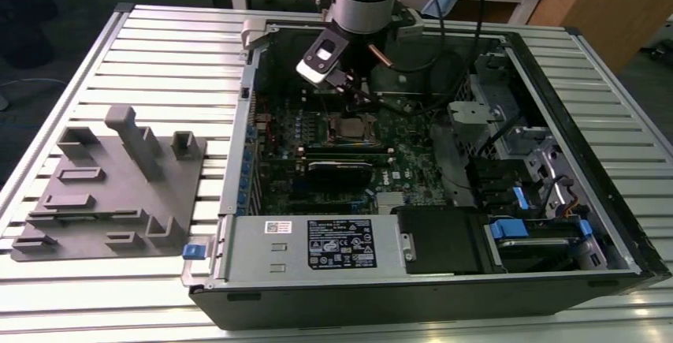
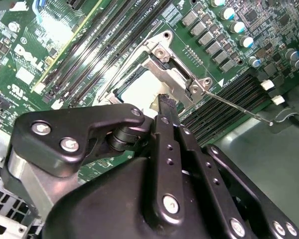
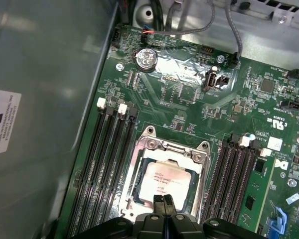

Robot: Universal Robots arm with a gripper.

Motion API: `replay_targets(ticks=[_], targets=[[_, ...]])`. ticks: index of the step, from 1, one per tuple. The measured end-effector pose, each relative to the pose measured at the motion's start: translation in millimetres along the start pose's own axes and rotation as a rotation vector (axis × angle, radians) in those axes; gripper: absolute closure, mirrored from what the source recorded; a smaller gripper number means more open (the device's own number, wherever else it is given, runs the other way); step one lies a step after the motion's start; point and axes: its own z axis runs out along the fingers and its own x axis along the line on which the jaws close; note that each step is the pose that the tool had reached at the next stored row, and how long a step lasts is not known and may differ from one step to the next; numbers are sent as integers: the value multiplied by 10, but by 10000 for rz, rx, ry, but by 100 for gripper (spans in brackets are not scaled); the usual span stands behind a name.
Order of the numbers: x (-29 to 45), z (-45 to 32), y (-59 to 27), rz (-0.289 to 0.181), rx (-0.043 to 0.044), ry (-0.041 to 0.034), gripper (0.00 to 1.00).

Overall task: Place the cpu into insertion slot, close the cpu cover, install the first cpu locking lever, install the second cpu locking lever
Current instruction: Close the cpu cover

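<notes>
Cpu sits innermost: computer case on the worktop, green board inside, insertion slot on it, cover seemingly down around the chip. Tool, fingers together, hangs at the chip's edge.

Exterior view high over case; both wrist views close on cpu
</notes>
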Motion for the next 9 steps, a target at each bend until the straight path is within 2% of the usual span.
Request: replay_targets(ticks=[9], targets=[[0,0,0,-36,0,1,89]])
